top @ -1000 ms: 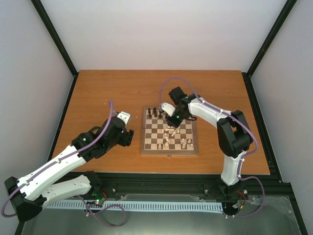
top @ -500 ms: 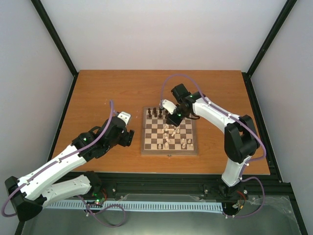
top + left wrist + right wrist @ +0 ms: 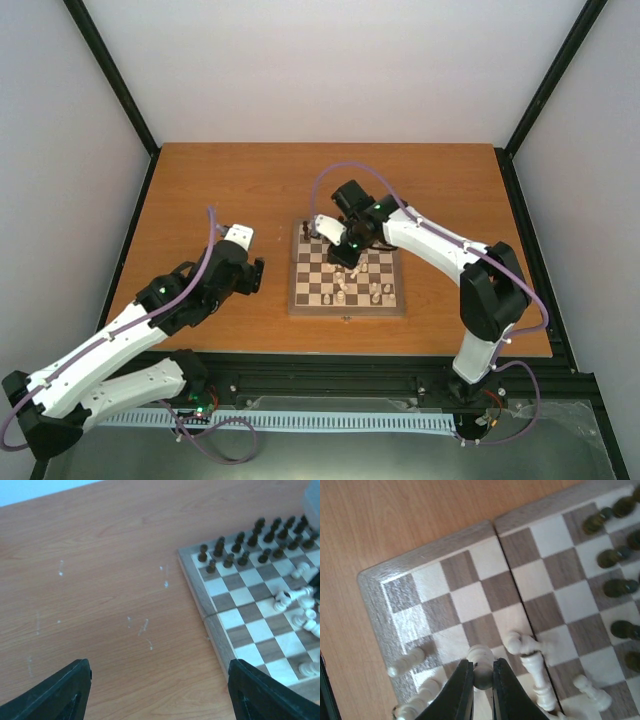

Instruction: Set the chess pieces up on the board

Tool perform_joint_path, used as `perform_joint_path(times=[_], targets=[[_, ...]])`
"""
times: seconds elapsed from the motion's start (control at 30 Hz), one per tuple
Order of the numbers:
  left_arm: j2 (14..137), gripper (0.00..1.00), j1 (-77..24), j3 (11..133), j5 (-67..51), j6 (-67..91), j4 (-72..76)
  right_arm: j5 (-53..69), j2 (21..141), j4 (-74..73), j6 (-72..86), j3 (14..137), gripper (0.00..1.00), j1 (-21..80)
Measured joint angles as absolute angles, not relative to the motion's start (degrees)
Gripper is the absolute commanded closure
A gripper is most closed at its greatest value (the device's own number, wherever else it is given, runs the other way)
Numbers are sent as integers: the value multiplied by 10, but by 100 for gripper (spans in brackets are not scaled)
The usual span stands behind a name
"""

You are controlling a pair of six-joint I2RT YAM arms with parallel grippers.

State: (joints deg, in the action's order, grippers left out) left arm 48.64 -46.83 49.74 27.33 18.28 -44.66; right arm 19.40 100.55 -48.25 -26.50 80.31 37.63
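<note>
The board (image 3: 345, 313) lies near the middle of the tabletop (image 3: 220, 190). One set of chess pieces (image 3: 260, 540) stands in two rows along its far edge; the other set (image 3: 300, 605) stands partly near the near edge, the rest scattered mid-board, one piece (image 3: 481, 666) between my right fingers (image 3: 462, 690). My left fingers (image 3: 55, 695) hang over tabletop left of the board.

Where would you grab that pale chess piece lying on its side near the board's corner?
Best across the slim middle of the toppled pale piece, coming straight down from above. It lies flat on the board, so only its long sides are free; straddle it crosswise to its length, opened narrowly, since other fallen pieces lie close by.
</note>
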Motion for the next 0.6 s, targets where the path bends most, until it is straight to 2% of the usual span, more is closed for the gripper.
perform_joint_path(times=[0.33, 0.6], targets=[[429, 22, -460, 496, 356, 202, -448, 103, 1067, -485, -278, 849, 93, 480], [397, 21, -460, 493, 394, 209, -448, 67, 1148, -495, -279, 899, 93, 517]])
